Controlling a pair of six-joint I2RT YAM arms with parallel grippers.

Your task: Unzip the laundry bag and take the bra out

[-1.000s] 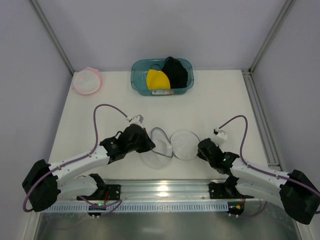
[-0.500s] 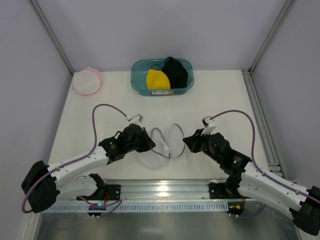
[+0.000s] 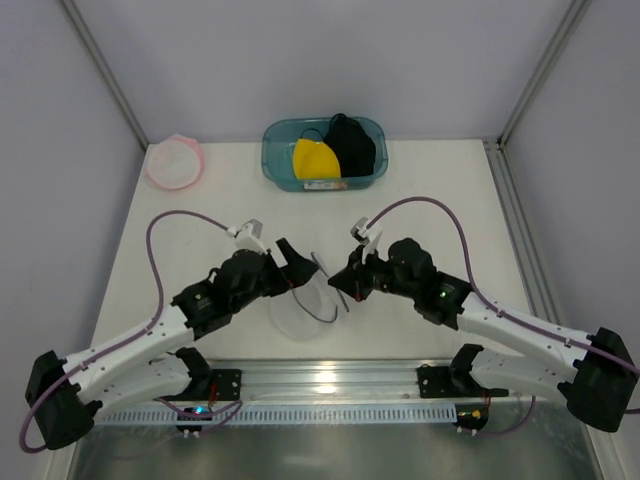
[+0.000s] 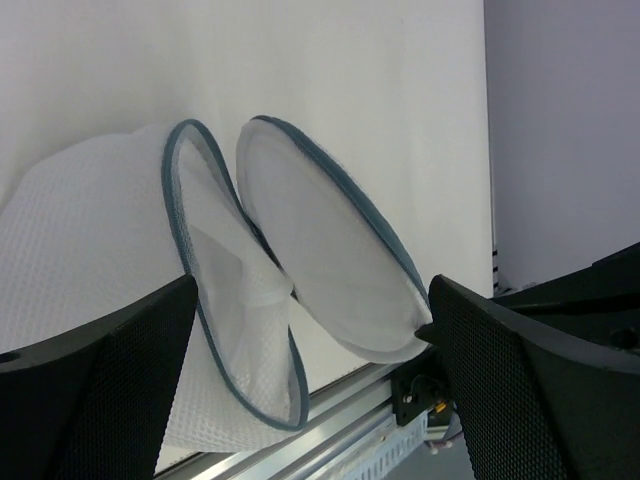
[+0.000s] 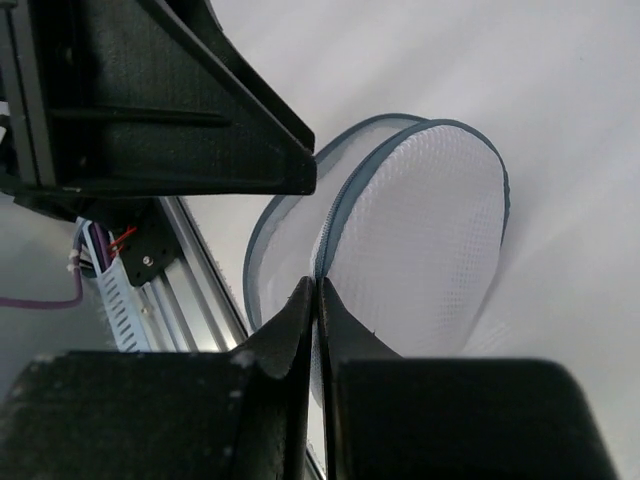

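Right gripper (image 5: 315,286) had its two fingers pressed tight together, pinching the grey-blue edge of the laundry bag (image 4: 80,260) where the round lid (image 4: 320,260) meets its zip seam. From the overhead view the bag sat on the white table (image 3: 450,200) near the front edge, between the two arms, just ahead of the metal rail (image 3: 330,380). Its lid stood up on edge, parted from the rim hoop (image 4: 175,220) at the top and meeting it lower down, so the mouth gaped in a narrow wedge. The mesh body slumped away to the left arm's side.

Left gripper (image 3: 298,270) hung over the bag with its fingers spread wide, one to either side of the hoop and lid, touching neither as far as I could see.

At the back of the table stood a teal bin (image 3: 275,165) holding a yellow piece (image 3: 315,158) and a black piece (image 3: 352,145). Well off in the far left corner lay a pink-rimmed mesh bag (image 3: 173,162).
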